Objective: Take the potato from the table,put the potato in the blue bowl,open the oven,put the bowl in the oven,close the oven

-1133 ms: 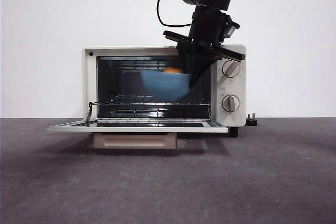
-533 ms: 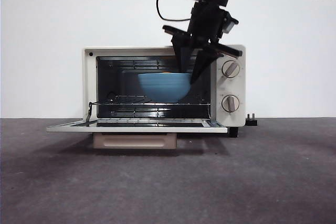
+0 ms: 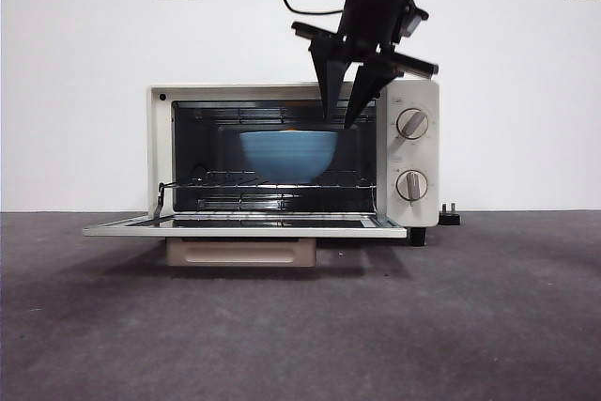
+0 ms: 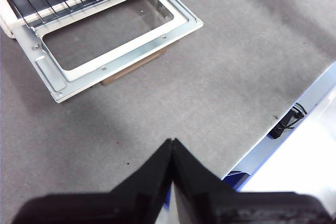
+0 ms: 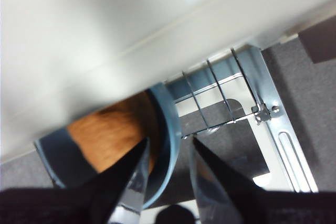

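The bowl [image 3: 288, 154] sits on the wire rack [image 3: 272, 180] inside the oven [image 3: 293, 161], toward the right side of the cavity, with the potato [image 5: 113, 135] lying in it. The door [image 3: 244, 226] hangs fully open, flat out over the bench [image 3: 300, 316].

The right end effector [image 3: 344, 120] hangs at the top of the oven mouth, its jaws spread and straddling the bowl's right rim: in its wrist view one jaw is over the potato inside the bowl, the other outside the wall. I can't say for sure whether either jaw touches the rim, but they are not pinching it. The left end effector [image 4: 172, 142] waits well off to the side over bare bench, jaws pressed together, holding nothing.

To my eye the step in hand is the tail end of putting the bowl in the oven: the bowl looks set down and released. What comes next, I'd judge, is drawing the right arm up and back out of the cavity without snagging the rim or the top of the opening. Then one arm has to get under the door's front edge and swing it up shut, and the bowl looks far enough in to clear it.
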Action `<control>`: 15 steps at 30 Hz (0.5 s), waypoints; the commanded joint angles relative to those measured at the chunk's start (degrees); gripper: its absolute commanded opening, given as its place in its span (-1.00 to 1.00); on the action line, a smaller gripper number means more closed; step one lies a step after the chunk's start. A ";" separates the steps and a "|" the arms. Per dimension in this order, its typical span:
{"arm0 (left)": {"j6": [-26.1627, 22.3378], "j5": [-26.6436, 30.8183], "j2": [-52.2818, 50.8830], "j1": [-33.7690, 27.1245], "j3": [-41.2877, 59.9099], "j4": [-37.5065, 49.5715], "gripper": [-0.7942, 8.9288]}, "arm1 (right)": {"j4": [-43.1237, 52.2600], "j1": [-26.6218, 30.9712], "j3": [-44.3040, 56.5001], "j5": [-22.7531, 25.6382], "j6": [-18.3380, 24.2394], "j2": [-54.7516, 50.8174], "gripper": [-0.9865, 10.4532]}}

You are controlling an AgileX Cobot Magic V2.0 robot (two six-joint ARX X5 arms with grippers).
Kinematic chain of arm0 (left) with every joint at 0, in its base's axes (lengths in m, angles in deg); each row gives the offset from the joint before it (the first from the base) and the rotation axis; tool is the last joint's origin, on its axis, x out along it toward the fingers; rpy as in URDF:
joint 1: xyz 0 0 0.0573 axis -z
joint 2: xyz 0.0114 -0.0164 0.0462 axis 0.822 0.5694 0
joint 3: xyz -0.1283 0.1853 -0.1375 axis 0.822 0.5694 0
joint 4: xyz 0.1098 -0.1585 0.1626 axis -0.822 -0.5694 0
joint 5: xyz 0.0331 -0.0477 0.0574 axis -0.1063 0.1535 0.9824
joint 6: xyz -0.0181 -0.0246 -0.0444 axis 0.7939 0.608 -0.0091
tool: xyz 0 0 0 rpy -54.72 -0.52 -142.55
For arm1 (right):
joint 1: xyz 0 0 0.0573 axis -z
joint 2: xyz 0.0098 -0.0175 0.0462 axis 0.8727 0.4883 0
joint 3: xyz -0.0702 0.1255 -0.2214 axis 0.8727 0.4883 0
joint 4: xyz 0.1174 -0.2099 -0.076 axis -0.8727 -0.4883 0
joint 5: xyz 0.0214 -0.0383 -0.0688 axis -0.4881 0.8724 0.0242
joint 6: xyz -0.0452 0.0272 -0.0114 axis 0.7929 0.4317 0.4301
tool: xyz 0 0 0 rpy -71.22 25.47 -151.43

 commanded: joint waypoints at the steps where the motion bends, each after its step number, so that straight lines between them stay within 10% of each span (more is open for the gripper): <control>1: -0.22 0.02 -0.09 -0.11 0.15 0.13 -0.85 | -2.67 -0.81 -3.52 0.20 7.45 -0.28 -0.60; 15: -0.17 0.02 5.33 -0.31 0.15 2.97 -0.85 | -14.97 -9.94 -21.07 8.07 44.52 -6.62 -0.61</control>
